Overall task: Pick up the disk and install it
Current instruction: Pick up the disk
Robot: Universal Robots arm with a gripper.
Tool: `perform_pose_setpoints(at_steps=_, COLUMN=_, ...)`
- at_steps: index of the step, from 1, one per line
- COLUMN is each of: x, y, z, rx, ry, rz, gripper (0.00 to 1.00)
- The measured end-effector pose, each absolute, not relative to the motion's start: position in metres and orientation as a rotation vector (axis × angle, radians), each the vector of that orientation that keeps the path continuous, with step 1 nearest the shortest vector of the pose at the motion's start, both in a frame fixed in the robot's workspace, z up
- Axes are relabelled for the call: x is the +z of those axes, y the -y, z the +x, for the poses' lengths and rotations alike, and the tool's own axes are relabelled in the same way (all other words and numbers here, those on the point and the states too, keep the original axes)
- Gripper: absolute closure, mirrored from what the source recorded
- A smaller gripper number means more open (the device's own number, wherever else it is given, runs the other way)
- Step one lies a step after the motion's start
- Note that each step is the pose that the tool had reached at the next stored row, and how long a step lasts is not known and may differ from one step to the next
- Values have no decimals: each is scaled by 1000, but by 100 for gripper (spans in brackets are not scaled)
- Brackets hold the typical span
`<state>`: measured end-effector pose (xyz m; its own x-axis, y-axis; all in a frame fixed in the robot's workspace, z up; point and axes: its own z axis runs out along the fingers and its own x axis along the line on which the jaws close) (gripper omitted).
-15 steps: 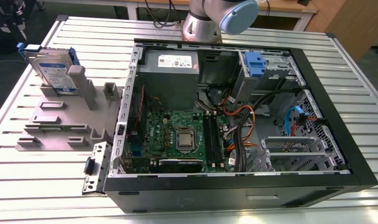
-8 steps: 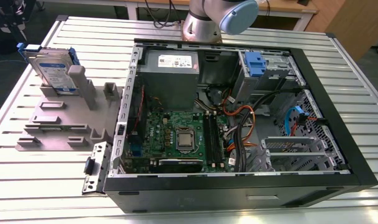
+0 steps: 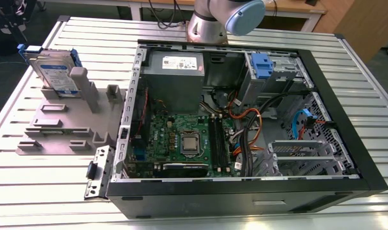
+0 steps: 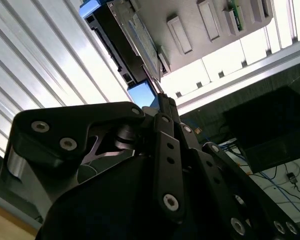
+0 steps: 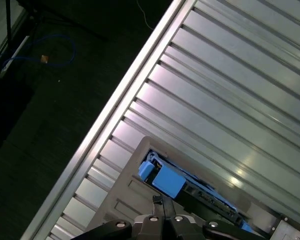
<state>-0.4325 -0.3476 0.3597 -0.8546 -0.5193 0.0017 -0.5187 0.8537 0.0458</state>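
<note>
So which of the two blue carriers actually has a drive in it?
The disk standing on edge in the grey fixture, at the exterior view's left, outside the computer case. The blue bracket inside the case shows no drive.

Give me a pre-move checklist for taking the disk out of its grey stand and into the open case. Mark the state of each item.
1. Disk standing upright in the grey stand: ok.
2. Claw pointed at the disk's blue carrier end in the first wrist view: ok.
3. Claw contact with the disk: cannot tell.
4. Computer case side open: ok.
5. Free slot in the drive bay beside the blue bracket: cannot tell.
6. Cables clear of the bay: not ok, orange and black ones run just below it.
</note>
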Motion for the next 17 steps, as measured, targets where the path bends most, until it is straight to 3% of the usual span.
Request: perform_pose_setpoints(at_steps=17, x=359, y=348, z=-433, rx=-66, ry=2928, rz=1087, gripper=89)
